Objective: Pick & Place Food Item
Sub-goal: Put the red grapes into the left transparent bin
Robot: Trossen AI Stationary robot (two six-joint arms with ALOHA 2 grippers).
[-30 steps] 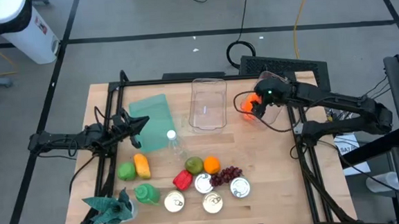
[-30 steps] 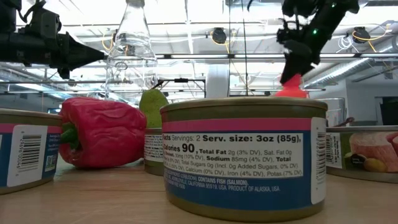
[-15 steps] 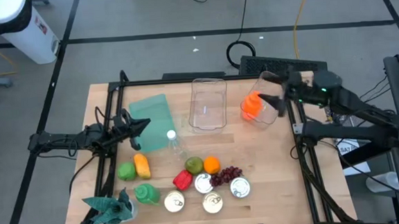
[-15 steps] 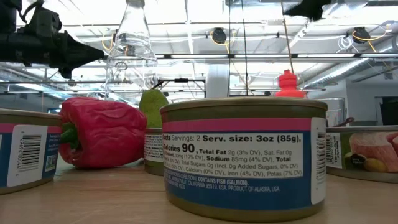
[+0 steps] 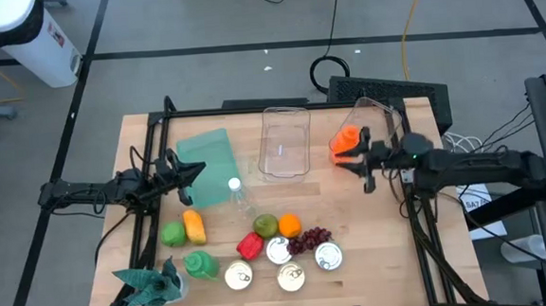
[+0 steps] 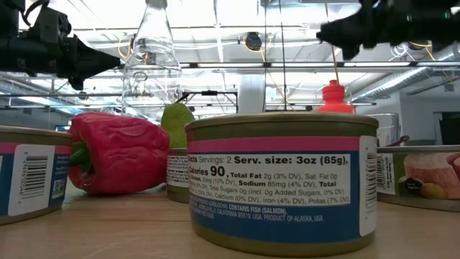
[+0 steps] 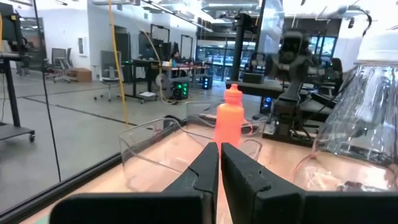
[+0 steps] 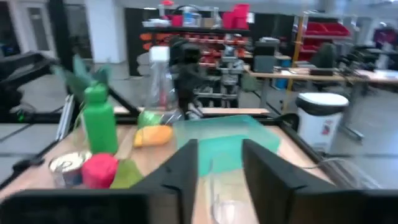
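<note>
- Your right gripper (image 5: 362, 161) has pulled back from the orange bottle (image 5: 343, 144) and now hovers just at its 4 o'clock, jaws narrowly parted and empty.
- The orange bottle stands upright in the clear bin (image 5: 378, 128) at the surface's (image 5: 352, 210) 2 o'clock.
- Your left gripper (image 5: 196, 170) waits at 9 o'clock, jaws closed on nothing.

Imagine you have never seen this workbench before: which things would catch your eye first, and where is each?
The orange bottle stands out, upright in a clear container at the table's far right, with the right gripper just beside it. A huddle of cans and fruit fills the near edge, among them a red pepper and a salmon can. A teal lid lies mid-left.
</note>
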